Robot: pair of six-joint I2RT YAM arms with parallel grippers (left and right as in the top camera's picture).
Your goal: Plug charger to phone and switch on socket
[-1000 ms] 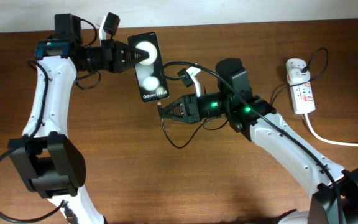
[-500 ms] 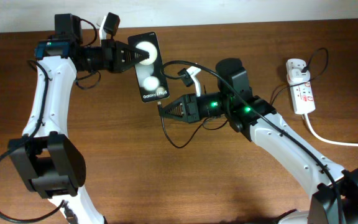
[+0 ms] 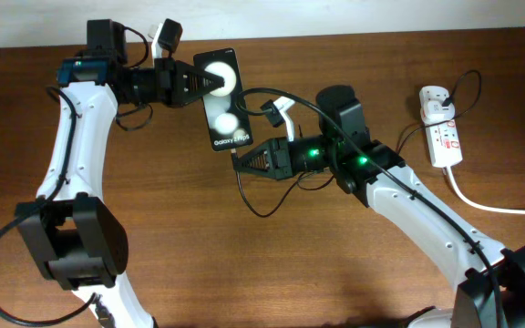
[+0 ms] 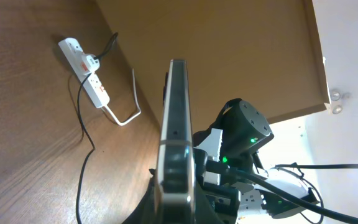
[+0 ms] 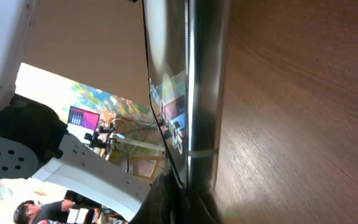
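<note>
On the worktop [image 3: 244, 273] the socket [image 3: 445, 138] lay near the right edge toward the far corner, with its white adapter [image 3: 434, 103] plugged in. Neither arm was near it, so I judged the switching-on as not yet done. The phone [image 3: 227, 111] looked lifted off the wood near the middle of the far edge, screen up, and my left claw [image 3: 210, 82] was clamped on its upper end. My right claw [image 3: 238, 158] was closed on the plug end of the charger [image 3: 249, 202], right at the phone's lower edge, with the thin black cable looping toward the near edge. I could not tell whether the tip was seated. I took the plugging-in as the step in hand, with the switch left after it.
</note>
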